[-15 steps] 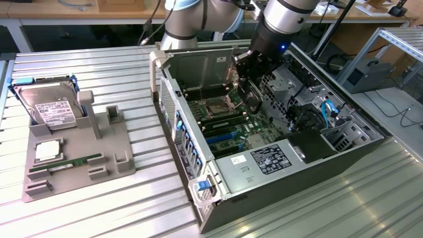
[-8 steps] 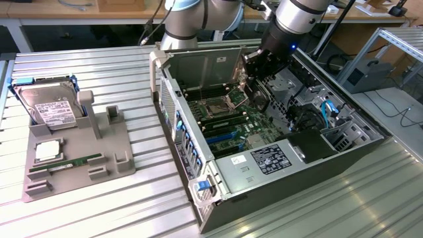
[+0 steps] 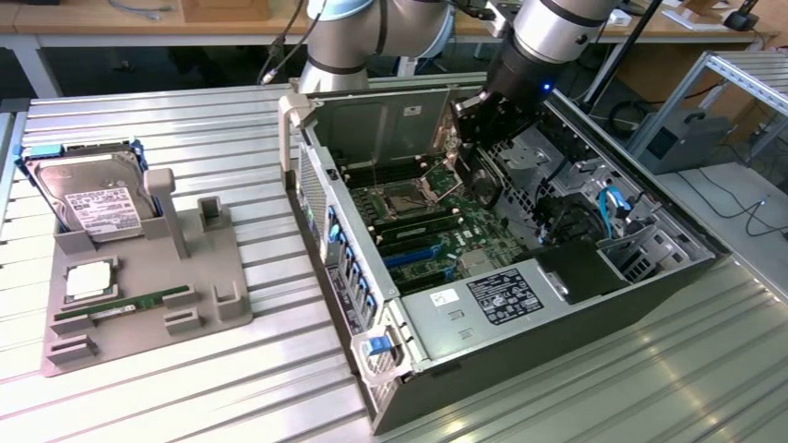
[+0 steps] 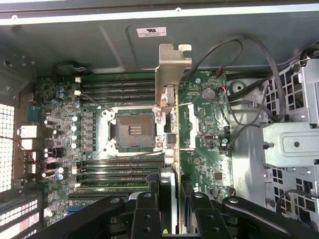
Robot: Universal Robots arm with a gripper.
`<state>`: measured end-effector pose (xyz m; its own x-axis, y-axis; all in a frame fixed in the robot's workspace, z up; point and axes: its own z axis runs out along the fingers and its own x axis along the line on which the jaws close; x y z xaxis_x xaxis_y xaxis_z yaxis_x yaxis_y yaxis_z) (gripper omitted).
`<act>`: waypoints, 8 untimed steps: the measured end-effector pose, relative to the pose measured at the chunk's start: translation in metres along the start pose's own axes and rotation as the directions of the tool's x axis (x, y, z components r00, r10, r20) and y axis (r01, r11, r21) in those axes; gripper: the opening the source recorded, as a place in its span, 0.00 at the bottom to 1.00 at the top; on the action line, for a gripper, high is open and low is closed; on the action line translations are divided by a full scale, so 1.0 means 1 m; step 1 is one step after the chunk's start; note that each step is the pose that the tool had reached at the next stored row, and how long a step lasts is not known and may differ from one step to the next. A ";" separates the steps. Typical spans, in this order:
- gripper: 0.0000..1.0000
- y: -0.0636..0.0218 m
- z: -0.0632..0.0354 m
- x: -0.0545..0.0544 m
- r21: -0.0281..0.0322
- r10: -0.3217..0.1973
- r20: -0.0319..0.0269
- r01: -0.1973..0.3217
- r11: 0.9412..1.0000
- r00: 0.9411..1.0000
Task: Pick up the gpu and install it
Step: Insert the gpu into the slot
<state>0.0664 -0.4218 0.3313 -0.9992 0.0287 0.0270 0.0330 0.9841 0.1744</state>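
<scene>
My gripper reaches down into the open computer case, and its two black fingers are shut on the gpu. The card shows edge-on in the wrist view, with its pale metal bracket standing over the green motherboard just beside the processor socket. In the exterior view the gripper sits at the case's far end, and the gpu hangs below it above the board. Whether the card's lower edge touches a slot I cannot tell.
Black cables and a metal drive cage crowd one side of the board. At the exterior view's left a grey holder carries a silver hard drive, a processor chip and a green memory stick.
</scene>
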 end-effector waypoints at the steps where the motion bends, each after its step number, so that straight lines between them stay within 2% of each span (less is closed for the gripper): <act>1: 0.28 0.0000 0.0000 0.000 0.000 0.000 0.000 0.000 1.000 1.000; 4: 0.28 0.0000 0.0000 0.000 0.000 -0.010 -0.002 0.010 1.000 1.000; 8: 0.28 0.0000 0.0000 0.000 0.002 -0.086 -0.015 0.086 0.996 0.996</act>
<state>0.0664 -0.4218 0.3313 -0.9979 -0.0589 0.0270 -0.0533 0.9832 0.1744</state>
